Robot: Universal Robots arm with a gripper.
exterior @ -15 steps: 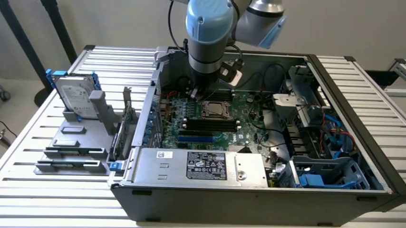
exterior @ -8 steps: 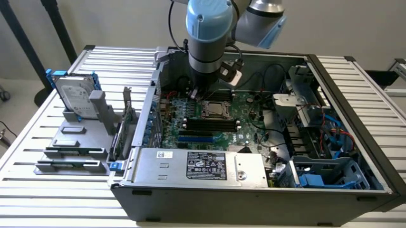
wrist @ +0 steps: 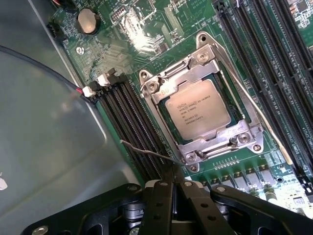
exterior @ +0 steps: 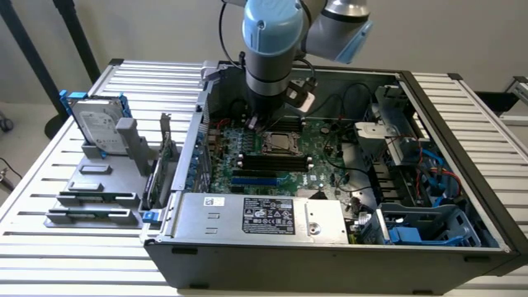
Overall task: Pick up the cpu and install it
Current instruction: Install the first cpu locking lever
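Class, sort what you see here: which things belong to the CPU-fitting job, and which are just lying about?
Job:
cpu, lying in its socket
socket frame
tool, shut, just beside the socket

Lying about:
hard drive
power supply
coin battery
memory slots

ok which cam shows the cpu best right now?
Wrist view. It looks at the cpu from close by: silver top and printed marking plain, seated inside the socket's metal frame. The exterior view shows the cpu as a small square on the motherboard, its marking too small to read.
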